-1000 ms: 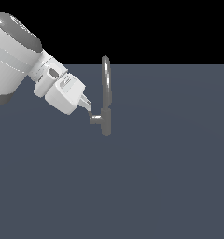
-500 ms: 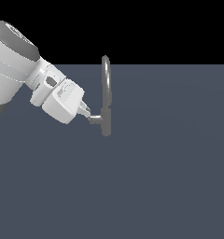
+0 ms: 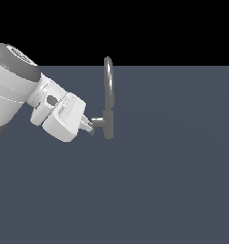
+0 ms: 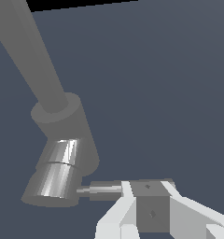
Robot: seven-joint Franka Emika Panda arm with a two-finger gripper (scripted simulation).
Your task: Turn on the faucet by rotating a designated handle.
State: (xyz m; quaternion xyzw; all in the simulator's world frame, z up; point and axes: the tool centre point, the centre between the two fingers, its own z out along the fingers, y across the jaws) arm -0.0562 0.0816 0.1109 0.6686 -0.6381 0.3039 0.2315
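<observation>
The gripper sits at the tip of the handle, which juts sideways from the faucet toward it; whether its jaws are closed, I cannot tell

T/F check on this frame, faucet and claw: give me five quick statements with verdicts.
1. The claw is at the tip of the handle. True.
2. The handle projects from the faucet toward the exterior view's right. False: it projects toward that view's left, at the arm.
3. The spout stands upright above the body. True.
4. The claw grips the arched spout. False: it is down at the handle's thin lever.
5. A cup sits beside the faucet. False: none is visible.
</observation>
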